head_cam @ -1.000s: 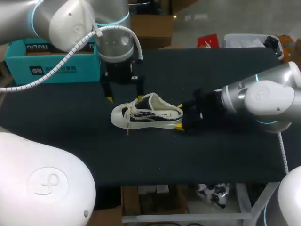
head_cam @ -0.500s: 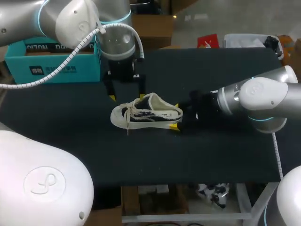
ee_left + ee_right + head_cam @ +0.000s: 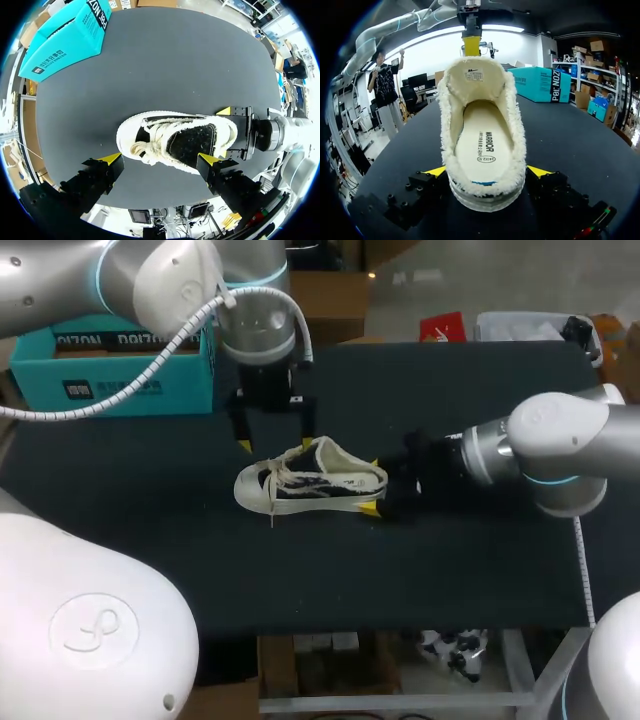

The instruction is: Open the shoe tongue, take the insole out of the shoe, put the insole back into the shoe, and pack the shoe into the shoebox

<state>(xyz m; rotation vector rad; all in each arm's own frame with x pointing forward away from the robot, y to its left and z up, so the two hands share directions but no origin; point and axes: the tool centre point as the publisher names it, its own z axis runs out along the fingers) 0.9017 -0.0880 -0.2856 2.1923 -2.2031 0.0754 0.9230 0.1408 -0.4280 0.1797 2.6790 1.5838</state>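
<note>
One shoe (image 3: 310, 480) is seen lying upright on its sole on the black table (image 3: 480, 570), its long axis running straight out from the right gripper (image 3: 374, 487), with the heel at that gripper and the toe pointed away from it. The laces are gathered loosely over the front. A pale insole (image 3: 482, 145) is seen lying flat inside the fleece-lined shoe. The teal shoebox (image 3: 110, 370) stands well apart, beyond the left gripper (image 3: 275, 445); what it holds cannot be made out. The heel is set between the right gripper's yellow tips, one on each side, but the shoe is not yet gripped there, with the jaws spread fully open. The left gripper is held above the shoe with its jaws spread wide and nothing between them is grasped; from its wrist view the shoe lies ahead of the fingers, its length running nearly parallel to the line between the two tips.
</note>
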